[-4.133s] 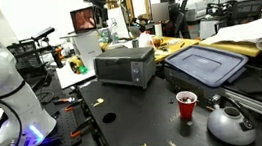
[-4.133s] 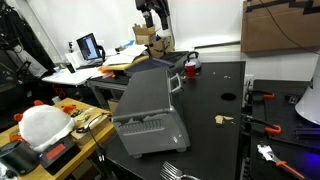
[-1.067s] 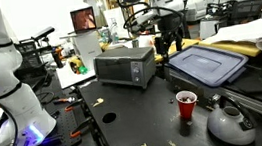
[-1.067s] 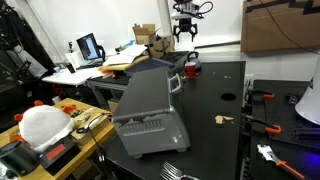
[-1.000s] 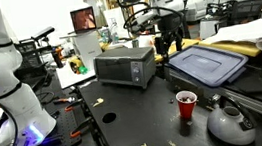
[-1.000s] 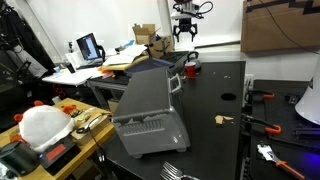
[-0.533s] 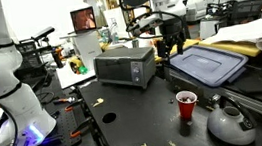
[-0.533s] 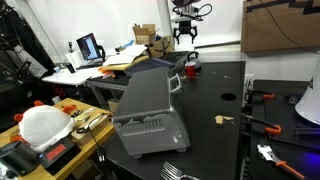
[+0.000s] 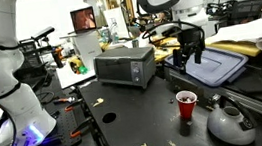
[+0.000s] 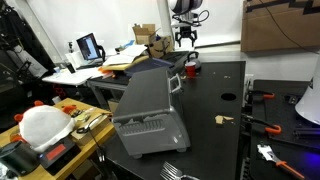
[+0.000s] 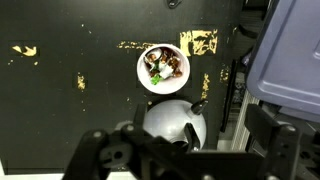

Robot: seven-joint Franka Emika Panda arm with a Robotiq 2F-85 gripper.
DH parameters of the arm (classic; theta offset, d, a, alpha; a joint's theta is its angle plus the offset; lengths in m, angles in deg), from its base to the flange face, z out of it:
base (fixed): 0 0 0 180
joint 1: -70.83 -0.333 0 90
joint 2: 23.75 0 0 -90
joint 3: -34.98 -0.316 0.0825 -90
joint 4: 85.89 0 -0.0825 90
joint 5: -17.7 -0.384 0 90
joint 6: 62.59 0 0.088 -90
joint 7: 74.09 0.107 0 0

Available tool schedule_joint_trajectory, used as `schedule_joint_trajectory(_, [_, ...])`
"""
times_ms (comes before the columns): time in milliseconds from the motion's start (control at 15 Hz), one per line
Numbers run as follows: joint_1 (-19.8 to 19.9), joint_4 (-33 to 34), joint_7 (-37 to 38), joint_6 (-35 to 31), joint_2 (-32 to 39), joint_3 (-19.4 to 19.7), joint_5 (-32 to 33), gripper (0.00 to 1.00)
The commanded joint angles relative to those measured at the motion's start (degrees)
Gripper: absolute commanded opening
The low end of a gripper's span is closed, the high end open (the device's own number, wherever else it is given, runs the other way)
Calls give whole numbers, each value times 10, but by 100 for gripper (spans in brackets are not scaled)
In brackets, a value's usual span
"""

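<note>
Shiny, smooth silver metal kettle (image 11: 173,125) sits below the fingers (image 11: 97,156), glossy red plastic cup (image 11: 163,68) just past them, both on a matt, scuffed black tabletop (image 11: 70,110).

The cup (image 9: 187,106) is red outside and white inside, stands upright on the black table (image 9: 126,114) and holds small brown, green and red scraps, as the wrist view (image 11: 163,68) shows; in an exterior view (image 10: 191,66) it sits near the table's far edge. The kettle (image 9: 228,124) is a rounded, silver-grey vessel with a dark handle on top; it stands upright just beside the cup, apart from it, with its domed top showing in the wrist view (image 11: 172,125).
</note>
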Motion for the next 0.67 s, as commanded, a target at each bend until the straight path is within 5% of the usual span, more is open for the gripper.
schedule_joint_trajectory(0, [27,88,37,50,58,3,-18,100])
schedule_joint_trajectory(600, [70,193,81,100,144,1,-28,100])
